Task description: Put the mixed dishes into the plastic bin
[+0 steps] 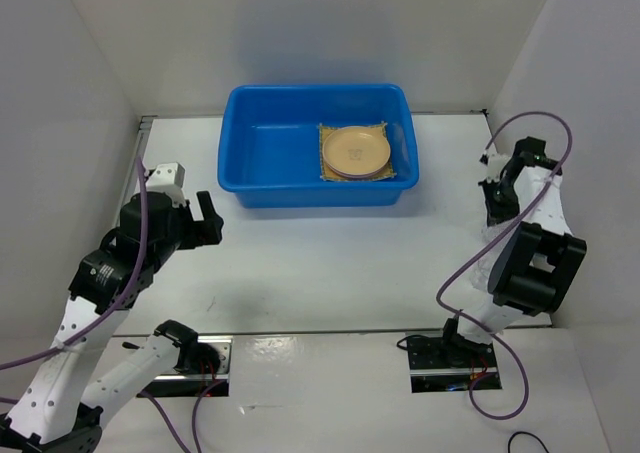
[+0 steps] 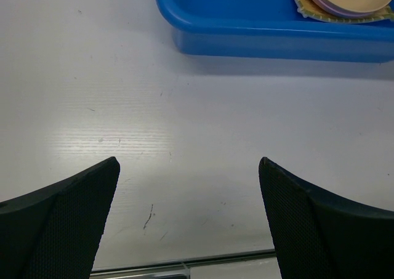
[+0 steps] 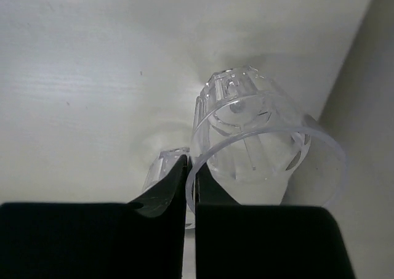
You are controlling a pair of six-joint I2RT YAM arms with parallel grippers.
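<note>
The plastic bin [image 1: 300, 191] stands at the far middle of the table [image 1: 330, 263], and some of the mixed dishes already lie in its right half.

Starting on the left, we see the left gripper [image 1: 207, 220] over bare table, near the bin's front-left corner but apart from it. Its fingers are spread wide with nothing between them. In the left wrist view the two dark fingers [image 2: 74, 217] frame only white tabletop, and the bin [image 2: 277, 42] sits ahead of them, toward the upper right.

Moving to the middle, we find the woven bamboo mat [image 1: 324, 131] flat on the bin floor against the right wall. The pink plate [image 2: 345, 10] rests on the mat, showing only a thin rim. The tan-yellow plate [image 1: 356, 150] lies on top of it.

On the right, the other dishes are outside the bin, well apart from it, by the right side wall [image 3: 363, 106]. There the right gripper [image 3: 191, 165] is clamped on the rim of a clear cup [image 3: 246, 125], with the cup's thin wall passing between the two fingertips. The cup's open mouth faces the wrist camera and its base points toward the tabletop. A second clear cup [image 3: 161, 165] sits just left of it, mostly hidden behind the left finger; we cannot tell whether the two cups touch.
</note>
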